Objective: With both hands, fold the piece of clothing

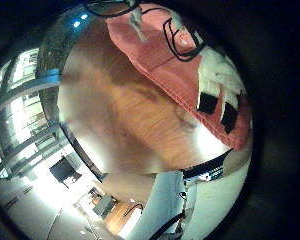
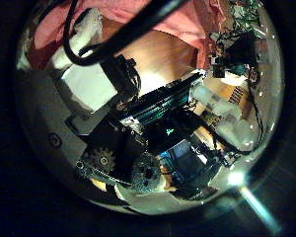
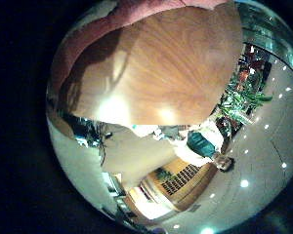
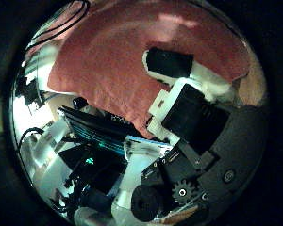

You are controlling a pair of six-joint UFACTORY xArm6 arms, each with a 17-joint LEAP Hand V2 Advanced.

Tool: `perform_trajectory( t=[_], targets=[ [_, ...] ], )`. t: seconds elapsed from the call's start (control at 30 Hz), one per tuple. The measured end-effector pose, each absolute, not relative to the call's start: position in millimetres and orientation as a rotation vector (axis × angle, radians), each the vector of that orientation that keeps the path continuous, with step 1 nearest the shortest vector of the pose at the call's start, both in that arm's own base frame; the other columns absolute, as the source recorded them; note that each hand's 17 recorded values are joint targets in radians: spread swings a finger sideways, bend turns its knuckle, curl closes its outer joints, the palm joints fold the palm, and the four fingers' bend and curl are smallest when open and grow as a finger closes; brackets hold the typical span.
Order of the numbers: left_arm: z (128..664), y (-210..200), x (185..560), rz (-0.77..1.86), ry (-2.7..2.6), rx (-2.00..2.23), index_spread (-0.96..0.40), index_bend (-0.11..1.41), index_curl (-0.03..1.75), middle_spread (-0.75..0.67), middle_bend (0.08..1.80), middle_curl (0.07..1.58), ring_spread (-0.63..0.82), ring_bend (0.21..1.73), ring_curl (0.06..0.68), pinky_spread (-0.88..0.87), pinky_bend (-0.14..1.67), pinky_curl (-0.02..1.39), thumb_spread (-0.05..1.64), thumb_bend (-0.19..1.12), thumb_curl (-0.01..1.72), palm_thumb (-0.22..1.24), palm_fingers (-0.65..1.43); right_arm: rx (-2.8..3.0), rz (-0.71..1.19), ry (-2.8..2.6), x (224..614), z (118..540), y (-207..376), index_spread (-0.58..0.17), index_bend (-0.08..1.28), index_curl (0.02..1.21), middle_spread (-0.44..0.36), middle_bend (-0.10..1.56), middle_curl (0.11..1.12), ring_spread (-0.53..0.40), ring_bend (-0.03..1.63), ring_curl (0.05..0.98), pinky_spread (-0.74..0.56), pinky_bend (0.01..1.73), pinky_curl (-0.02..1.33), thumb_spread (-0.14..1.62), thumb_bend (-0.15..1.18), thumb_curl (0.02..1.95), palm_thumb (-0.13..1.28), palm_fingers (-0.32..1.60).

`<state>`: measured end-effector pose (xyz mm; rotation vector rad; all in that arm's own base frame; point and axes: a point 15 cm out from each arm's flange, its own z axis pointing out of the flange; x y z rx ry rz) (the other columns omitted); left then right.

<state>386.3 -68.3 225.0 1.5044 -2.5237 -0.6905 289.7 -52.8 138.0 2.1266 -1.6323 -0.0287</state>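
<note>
A wooden table (image 3: 166,68) carries the pink garment (image 4: 113,66), spread flat near both palms. The right hand (image 4: 184,99) and left hand (image 1: 218,90) reach over it — whether their fingers grip cloth, I cannot tell.

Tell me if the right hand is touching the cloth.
Cannot tell. In the right thumb side palm view, the right hand reaches over the pink cloth, but no contact or gap shows plainly.

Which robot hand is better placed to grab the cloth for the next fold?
Probably the right robot hand: in its thumb side palm view the pink garment fills much of the picture, its fingers right over the cloth. The left robot hand sees the garment toward one side, with more bare wooden table.
</note>
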Motion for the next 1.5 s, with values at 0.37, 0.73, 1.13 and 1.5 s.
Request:
perform_trajectory(
  t=[0.37,0.73,1.13,1.5],
  targets=[
    [234,-64,380,-0.686,-2.509,1.491,-0.70,0.19,1.44,-0.61,0.85,1.08,-0.46,1.29,0.511,-0.68,0.97,0.67,1.15,-0.01,0.57,0.73,1.05,2.156,0.130,-1.750,309,176,-68,-0.392,0.97,0.76,-0.223,1.16,0.82,-0.244,1.36,0.594,-0.23,1.45,0.48,1.07,0.01,0.51,0.97,1.10],
    [261,-53,362,-0.689,-2.500,1.462,-0.69,0.19,1.46,-0.63,0.83,1.10,-0.47,1.29,0.514,-0.68,0.96,0.68,1.15,-0.01,0.57,0.72,1.06,2.207,0.280,-1.846,314,233,-70,-0.354,1.00,0.86,-0.184,1.23,0.86,-0.231,1.40,0.664,-0.19,1.46,0.57,1.12,-0.01,0.56,0.97,1.04],
    [302,-38,331,-0.699,-2.495,1.421,-0.66,0.19,1.47,-0.65,0.83,1.10,-0.47,1.28,0.516,-0.69,0.95,0.68,1.14,-0.02,0.57,0.71,1.07,2.326,0.264,-1.955,303,310,-43,-0.337,0.99,0.92,-0.171,1.24,0.85,-0.234,1.39,0.696,-0.20,1.42,0.62,1.13,-0.01,0.59,0.95,1.07],
    [358,-21,306,-0.612,-2.540,1.449,-0.65,0.19,1.47,-0.65,0.84,1.09,-0.47,1.27,0.516,-0.69,0.96,0.69,1.14,-0.02,0.57,0.69,1.10,2.384,0.202,-1.994,273,392,-20,-0.326,0.98,0.93,-0.166,1.26,0.83,-0.234,1.38,0.710,-0.21,1.38,0.67,1.11,-0.01,0.61,0.95,1.09]
  ],
)
